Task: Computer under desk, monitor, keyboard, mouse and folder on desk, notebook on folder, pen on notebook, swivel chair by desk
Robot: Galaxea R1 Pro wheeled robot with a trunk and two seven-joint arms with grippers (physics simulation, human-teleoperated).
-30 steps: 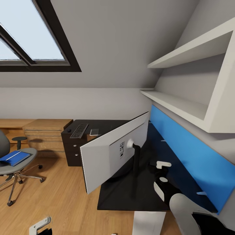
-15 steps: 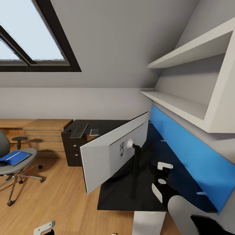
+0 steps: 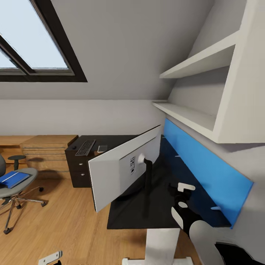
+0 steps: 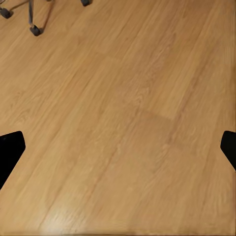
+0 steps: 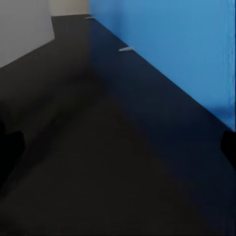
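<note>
Head view: the monitor (image 3: 127, 171) stands on the near wing of the black desk (image 3: 162, 215), its white back toward the camera and its stand (image 3: 148, 175) on the desktop. The keyboard (image 3: 85, 147) lies on the far wing above the drawer unit (image 3: 78, 170), with the mouse (image 3: 73, 147) just beside it on the left and the notebook (image 3: 102, 148) just beside it on the right. The folder (image 3: 13, 179) rests on the seat of the swivel chair (image 3: 16, 186), well apart from the desk at far left. The right gripper (image 3: 182, 195) hangs over the desktop right of the monitor stand, grasping nothing; the spread of its fingers cannot be judged from here. A pale part of the left gripper (image 3: 49, 257) is cut off at the bottom edge.

Left wrist view: dark fingertips (image 4: 11, 150) sit at opposite edges, so the jaws are spread wide over bare wood floor (image 4: 123, 113). Chair castors (image 4: 35, 30) appear at one corner.

Right wrist view: fingertips (image 5: 228, 147) again sit at opposite edges, released, above the dark desktop beside the blue wall panel (image 5: 167, 44).

Judgement: the monitor step appears complete. The next move probably calls for travelling to the far wing to bring the keyboard beside the monitor. The pen cannot be made out, and the monitor's screen faces away.
</note>
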